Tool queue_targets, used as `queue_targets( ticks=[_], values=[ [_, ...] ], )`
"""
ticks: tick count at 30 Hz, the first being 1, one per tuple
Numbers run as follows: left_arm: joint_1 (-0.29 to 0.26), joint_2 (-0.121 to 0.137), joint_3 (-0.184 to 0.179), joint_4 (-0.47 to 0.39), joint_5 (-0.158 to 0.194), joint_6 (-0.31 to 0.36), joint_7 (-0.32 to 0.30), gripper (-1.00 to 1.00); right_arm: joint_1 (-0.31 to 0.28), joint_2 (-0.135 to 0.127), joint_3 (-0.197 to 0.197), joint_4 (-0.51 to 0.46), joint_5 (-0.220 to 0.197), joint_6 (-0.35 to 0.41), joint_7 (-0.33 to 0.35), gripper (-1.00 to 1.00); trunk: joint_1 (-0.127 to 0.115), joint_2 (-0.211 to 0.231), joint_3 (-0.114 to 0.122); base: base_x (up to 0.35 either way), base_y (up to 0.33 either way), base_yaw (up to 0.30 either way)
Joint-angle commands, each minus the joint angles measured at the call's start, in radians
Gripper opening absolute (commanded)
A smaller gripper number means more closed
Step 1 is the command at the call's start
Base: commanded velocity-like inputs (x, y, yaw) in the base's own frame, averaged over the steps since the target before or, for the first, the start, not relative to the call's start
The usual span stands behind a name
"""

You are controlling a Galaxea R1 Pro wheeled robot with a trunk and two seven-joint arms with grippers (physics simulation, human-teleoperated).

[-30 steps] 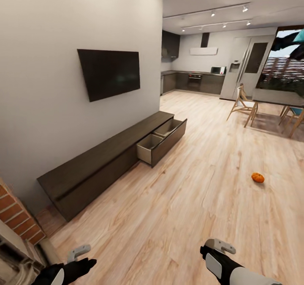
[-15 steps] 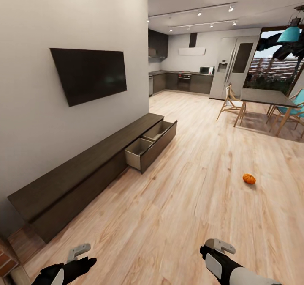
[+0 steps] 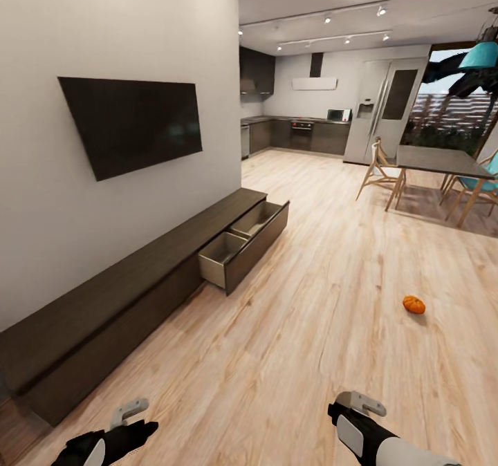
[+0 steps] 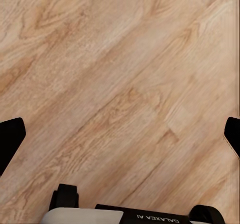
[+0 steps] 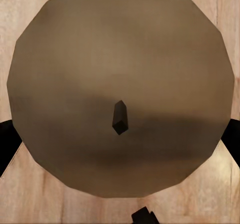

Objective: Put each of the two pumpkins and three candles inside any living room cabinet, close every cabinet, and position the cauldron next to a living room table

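Wood-plank floor (image 3: 325,258) runs under both jaws. Right gripper (image 5: 120,134) has its jaws pinched on a candle (image 5: 120,84) — the round top faces the wrist camera, wick (image 5: 120,117) pointing along the fingers, so its axis lies in line with them. Left gripper (image 4: 120,139) has its jaws spread wide over bare boards. Ahead and right of the right jaws, a pumpkin (image 3: 413,304) sits on the floor, well apart. Ahead and left, the cabinet (image 3: 131,279) lies lengthwise along the wall, one drawer (image 3: 242,241) pulled out — open floor lies between. Beyond stands a dining table (image 3: 436,160).
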Motion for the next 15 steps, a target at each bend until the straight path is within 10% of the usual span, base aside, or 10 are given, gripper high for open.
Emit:
queue_targets(
  ticks=[1,15],
  values=[
    [0.000,-0.001,0.004,-0.001,0.005,0.008,-0.003,1.00,-0.001,0.000,0.010,-0.001,-0.008,-0.001,-0.004,-1.00,0.001,-0.001,-0.001,0.318,-0.085,-0.016],
    [0.000,-0.023,0.001,-0.002,0.003,0.008,-0.003,1.00,-0.001,0.000,0.009,-0.002,-0.009,0.000,-0.007,-1.00,0.001,-0.001,-0.001,0.318,-0.085,-0.235]
  ],
)
